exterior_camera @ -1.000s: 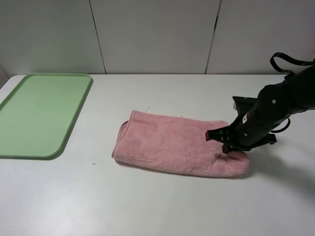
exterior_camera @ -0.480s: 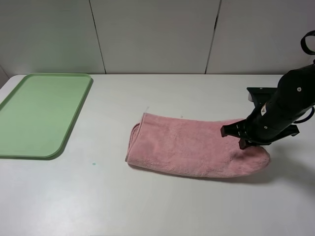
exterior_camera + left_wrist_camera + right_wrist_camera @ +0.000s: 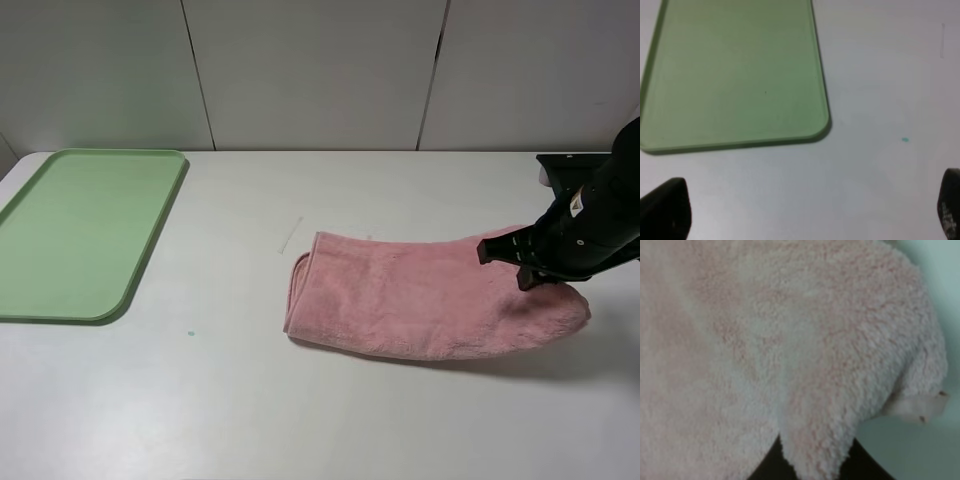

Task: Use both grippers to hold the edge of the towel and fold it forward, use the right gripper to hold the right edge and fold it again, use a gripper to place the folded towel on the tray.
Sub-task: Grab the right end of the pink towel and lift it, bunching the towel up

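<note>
Pink terry towel (image 3: 420, 300) lies folded in a long band on the white worktop (image 3: 300, 420), right of centre and well apart from the green tray (image 3: 60, 230) at the far left. The right end effector (image 3: 527, 276) is clenched on the towel's right end, with a fold of cloth pinched between its jaws. The left end effector (image 3: 807, 212) hangs released above the worktop near a corner of the tray.

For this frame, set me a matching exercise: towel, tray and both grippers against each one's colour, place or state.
1 towel
2 tray
3 left gripper
4 right gripper

A pale green, at the left of the table
B jaws open over bare table near the tray
C pink, folded, right of centre
D jaws shut on the towel's end

Pairs: 1-C, 2-A, 3-B, 4-D
</note>
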Robot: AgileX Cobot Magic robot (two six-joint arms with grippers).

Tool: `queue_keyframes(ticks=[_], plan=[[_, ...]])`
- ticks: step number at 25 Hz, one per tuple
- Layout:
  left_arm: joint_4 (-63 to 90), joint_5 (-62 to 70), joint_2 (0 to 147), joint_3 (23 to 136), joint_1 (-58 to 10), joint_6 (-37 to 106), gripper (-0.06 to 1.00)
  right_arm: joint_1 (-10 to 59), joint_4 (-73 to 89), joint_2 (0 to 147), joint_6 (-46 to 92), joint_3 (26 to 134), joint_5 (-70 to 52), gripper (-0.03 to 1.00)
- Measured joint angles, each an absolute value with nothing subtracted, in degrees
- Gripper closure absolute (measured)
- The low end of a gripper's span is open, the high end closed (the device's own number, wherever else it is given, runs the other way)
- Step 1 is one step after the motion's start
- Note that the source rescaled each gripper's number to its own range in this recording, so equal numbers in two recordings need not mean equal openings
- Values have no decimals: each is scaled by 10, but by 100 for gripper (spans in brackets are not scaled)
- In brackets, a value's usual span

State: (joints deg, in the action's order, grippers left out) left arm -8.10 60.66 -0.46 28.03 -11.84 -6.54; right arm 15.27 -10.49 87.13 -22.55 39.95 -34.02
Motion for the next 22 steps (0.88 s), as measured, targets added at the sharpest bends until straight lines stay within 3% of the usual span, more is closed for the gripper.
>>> queue_keyframes(ticks=[6, 22], plan=[[-81, 607, -5, 280, -118, -65, -4, 158, -105, 849, -234, 405, -373, 89], [-81, 607, -5, 280, -118, -65, -4, 260, -63, 846, -270, 463, -410, 89]])
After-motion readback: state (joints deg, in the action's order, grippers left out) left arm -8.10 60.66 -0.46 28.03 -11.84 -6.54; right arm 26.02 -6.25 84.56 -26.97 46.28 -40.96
